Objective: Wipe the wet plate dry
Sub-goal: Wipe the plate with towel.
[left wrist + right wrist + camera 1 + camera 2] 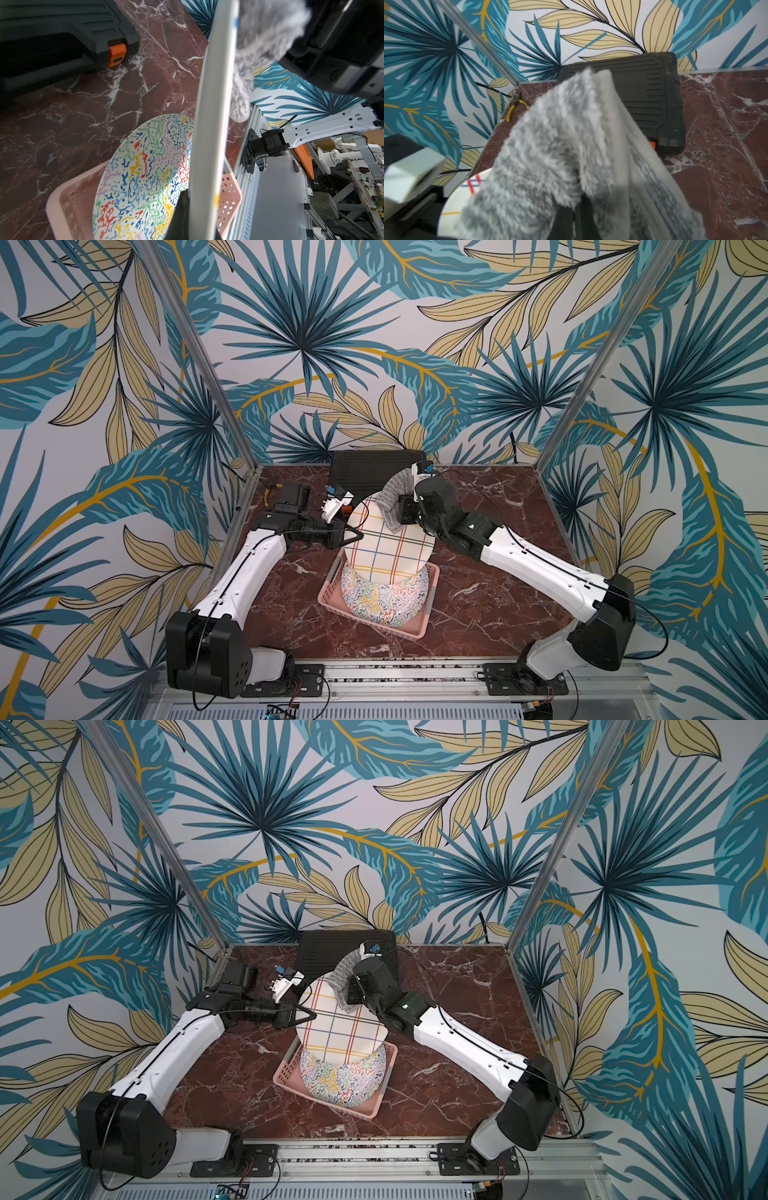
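Nearest, the pink basket (330,591) w/ a squiggle plate (382,601) sits right under the work, so press firmly w/o levering the plaid plate (388,545) out of the left jaws, clamped on its rim at 9 o'clock. Right jaws, shut on the grey cloth (390,493), press at approx 1 o'clock; best to sweep toward 6 in overlapping passes. The plate's held tilted above the counter (498,597), cream w/ coloured grid lines; can't tell how wet it is.

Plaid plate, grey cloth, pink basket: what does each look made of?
Plaid plate: probably glazed ceramic or melamine; it is rigid and smooth, with a thin white rim and printed lines. Grey cloth: fluffy microfibre, judging by its long soft pile. Pink basket: moulded plastic, matte, with perforated walls.
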`<state>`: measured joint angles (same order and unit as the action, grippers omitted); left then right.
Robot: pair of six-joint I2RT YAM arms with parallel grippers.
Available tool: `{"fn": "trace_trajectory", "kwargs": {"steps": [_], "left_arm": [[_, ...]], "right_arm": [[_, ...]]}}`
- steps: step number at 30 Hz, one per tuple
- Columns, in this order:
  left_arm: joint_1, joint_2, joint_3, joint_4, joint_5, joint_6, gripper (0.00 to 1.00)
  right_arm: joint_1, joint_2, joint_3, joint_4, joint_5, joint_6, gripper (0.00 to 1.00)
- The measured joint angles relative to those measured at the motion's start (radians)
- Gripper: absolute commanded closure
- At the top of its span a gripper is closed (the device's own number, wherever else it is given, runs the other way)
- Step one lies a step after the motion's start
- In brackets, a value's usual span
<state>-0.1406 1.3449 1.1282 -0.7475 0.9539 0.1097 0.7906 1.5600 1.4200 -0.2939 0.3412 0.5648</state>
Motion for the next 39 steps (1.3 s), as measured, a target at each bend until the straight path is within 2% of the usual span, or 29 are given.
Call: {"fn": "trace_trajectory", "kwargs": {"steps": [8,13,20,24,29,35,39], "left_arm": [[0.0,0.002,0.0,-0.001,-0.011,0.012,1.0],[0.0,0.002,0.0,-0.001,-0.008,0.016,1.0],[0.0,0.002,0.0,-0.001,-0.007,0.016,1.0],[0.0,0.002,0.0,-0.006,-0.013,0.015,1.0],[0.0,0.002,-0.008,-0.005,-0.034,0.013,1.0],[0.004,0.002,-0.01,-0.004,-0.048,0.013,1.0],[0.003,0.002,-0.01,-0.004,-0.037,0.014,1.0]], "right_arm": [[-0.018,-0.09,-0.146,-0.003,0.154,0.038,1.0],[-0.016,-0.079,-0.124,0.008,0.1,0.009,1.0],[0.138,0.109,0.122,0.017,-0.003,-0.088,1.0],[0.171,0.133,0.111,0.023,-0.024,-0.085,1.0],[0.13,0.066,-0.029,0.061,-0.03,-0.025,1.0],[-0.055,-0.089,-0.261,0.062,-0.028,0.072,1.0],[-0.069,-0.148,-0.332,0.049,-0.013,0.08,1.0]]}}
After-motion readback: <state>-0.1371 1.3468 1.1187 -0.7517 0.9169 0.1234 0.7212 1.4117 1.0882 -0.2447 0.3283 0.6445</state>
